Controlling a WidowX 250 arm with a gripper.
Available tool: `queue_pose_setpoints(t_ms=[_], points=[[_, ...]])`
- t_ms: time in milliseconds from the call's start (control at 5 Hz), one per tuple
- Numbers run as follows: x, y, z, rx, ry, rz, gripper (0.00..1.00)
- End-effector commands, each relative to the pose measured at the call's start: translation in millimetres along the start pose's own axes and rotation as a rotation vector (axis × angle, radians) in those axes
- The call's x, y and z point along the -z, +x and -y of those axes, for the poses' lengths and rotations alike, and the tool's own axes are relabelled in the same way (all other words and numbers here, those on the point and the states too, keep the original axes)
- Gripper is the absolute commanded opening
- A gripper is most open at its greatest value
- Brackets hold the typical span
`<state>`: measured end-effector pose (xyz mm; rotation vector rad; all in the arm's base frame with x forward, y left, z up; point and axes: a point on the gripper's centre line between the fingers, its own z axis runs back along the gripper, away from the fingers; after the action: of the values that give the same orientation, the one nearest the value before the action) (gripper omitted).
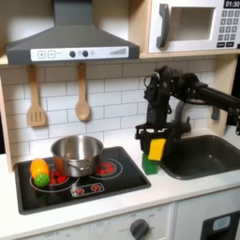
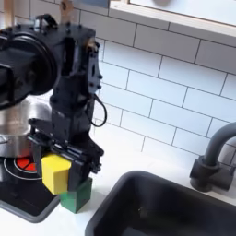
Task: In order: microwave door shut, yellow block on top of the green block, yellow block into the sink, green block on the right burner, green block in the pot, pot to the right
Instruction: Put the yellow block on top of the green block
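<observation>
The microwave door (image 1: 187, 26) sits flush and shut at the upper right of the first exterior view. My gripper (image 1: 156, 144) (image 2: 63, 164) is shut on the yellow block (image 1: 156, 150) (image 2: 55, 172), which hangs clear of the green block (image 1: 151, 166) (image 2: 77, 196). The green block stands on the counter between the cooktop and the sink (image 1: 204, 156) (image 2: 161, 210). The steel pot (image 1: 77, 152) (image 2: 13, 129) stands on the cooktop, left of the right burner (image 1: 106, 169) (image 2: 20, 167).
A toy fruit (image 1: 39, 171) lies at the cooktop's left end. A dark faucet (image 2: 214, 159) rises behind the sink. A spatula (image 1: 36, 98) and a spoon (image 1: 82, 94) hang on the tiled wall under the range hood (image 1: 70, 42).
</observation>
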<state>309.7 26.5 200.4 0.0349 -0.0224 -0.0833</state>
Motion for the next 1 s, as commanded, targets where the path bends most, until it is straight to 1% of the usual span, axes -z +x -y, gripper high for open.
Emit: queue_pose_setpoints(t_ms=[0, 200, 400, 600, 800], points=[[-7.5, 12.1, -21.1, -0.041, 0.032, 0.039, 0.00], [-6.0, 20.6, -30.3, -0.059, 0.040, 0.043, 0.00], [-7.9, 30.1, -37.4, -0.074, 0.047, 0.059, 0.00], [-9.5, 39.5, -50.0, -0.096, 0.062, 0.069, 0.00], [-10.6, 48.4, -62.1, -0.105, 0.081, 0.082, 0.00]])
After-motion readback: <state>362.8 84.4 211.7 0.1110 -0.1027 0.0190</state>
